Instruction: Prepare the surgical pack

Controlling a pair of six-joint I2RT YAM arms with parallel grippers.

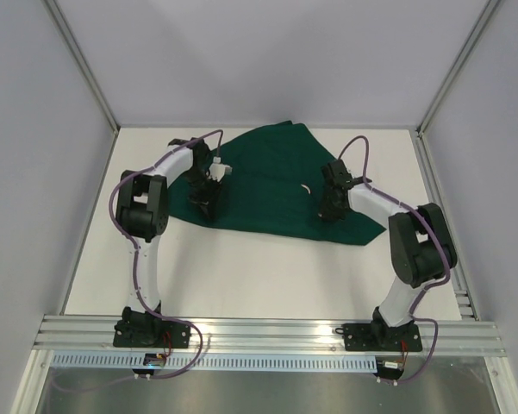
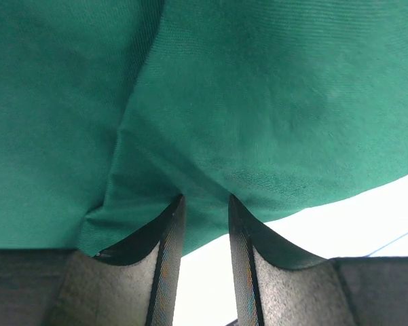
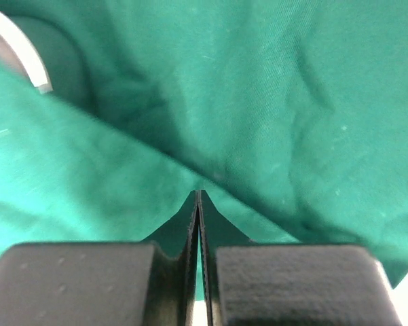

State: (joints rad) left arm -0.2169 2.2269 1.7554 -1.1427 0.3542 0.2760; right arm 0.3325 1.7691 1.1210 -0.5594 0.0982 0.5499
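Plainly, the cloth [image 1: 267, 185] lies rumpled on the table [image 1: 267, 267], so I judge that folding it well needs an even, low pull from both sides. On the cloth's right part, the right gripper [image 3: 198, 197] has its fingers pressed together, holding nothing. At the cloth's left edge, the left gripper [image 2: 205, 198] has its fingers slightly spread with nothing clearly caught, so it should close on the hem first.

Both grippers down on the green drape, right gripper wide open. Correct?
Not quite. The right gripper is shut, not wide open: the right wrist view shows its fingers pressed together at a fold of the drape. The rest holds.
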